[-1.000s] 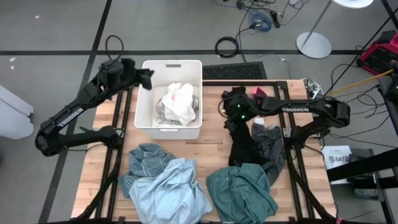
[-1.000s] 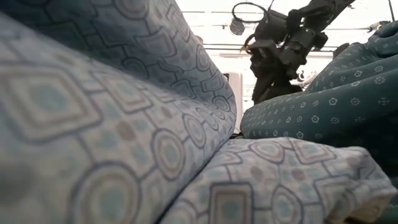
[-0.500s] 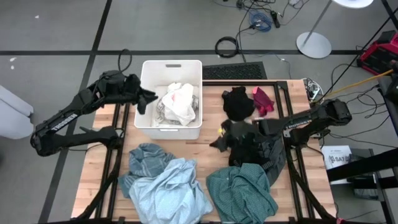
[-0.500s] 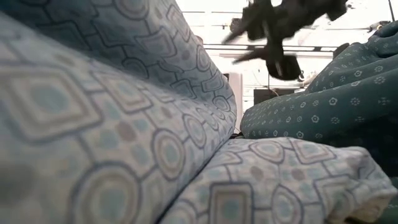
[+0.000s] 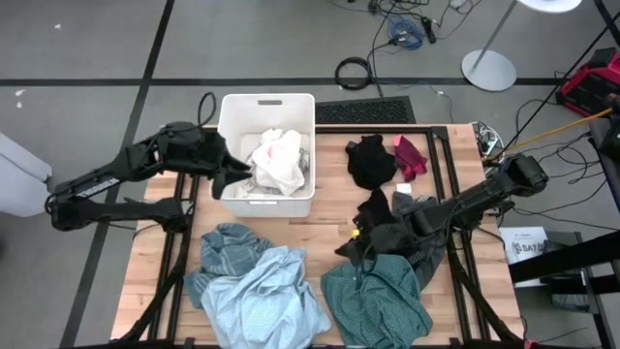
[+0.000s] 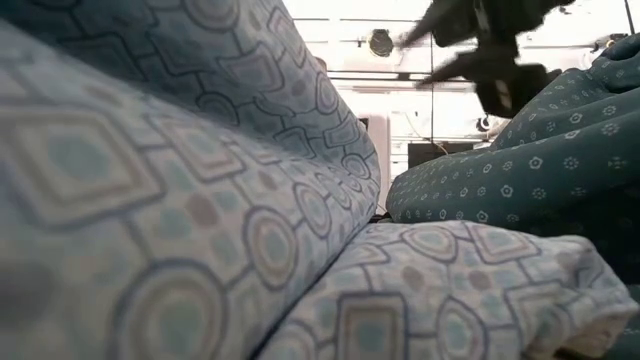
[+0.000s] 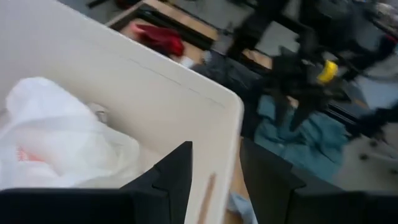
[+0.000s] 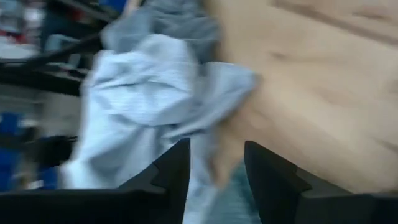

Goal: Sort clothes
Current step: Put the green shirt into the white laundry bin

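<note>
Clothes lie in three groups on the counter (image 5: pixel 329 208). Near edge, left: a light blue shirt (image 5: pixel 266 296) heaped over a striped teal-grey piece (image 5: pixel 221 247); the heap's long axis runs from the counter's left side toward its near middle. Just right of it, a teal patterned shirt (image 5: pixel 378 296), roughly as wide as long. Behind that, a dark grey and black pile (image 5: pixel 407 233). Far right: a black garment (image 5: pixel 369 161) and a magenta one (image 5: pixel 411 155) just beside it, apart from the pile.

White-grey fabric (image 5: pixel 279 160) sits in the white bin (image 5: pixel 234 126) at the counter's far left, bunched with no clear axis.

The high view alone gives this layout. The low view is filled by the light blue shirt (image 6: pixel 180 200) and the teal patterned shirt (image 6: pixel 520 170) close to the lens; an arm shows only as a blur above.

Right hand (image 5: pixel 351 239) is over the gap between the dark pile and the teal shirt, arm stretched along the counter from the right. Right wrist view: fingers (image 8: pixel 174 171) apart, nothing between them, bare wood and light blue cloth (image 8: pixel 149 93) beyond.

Left hand (image 5: pixel 232 173) is at the bin's near-left rim. Left wrist view: fingers (image 7: pixel 177 171) apart and empty, straddling the bin wall (image 7: pixel 205 99), white fabric (image 7: pixel 56 137) inside.
</note>
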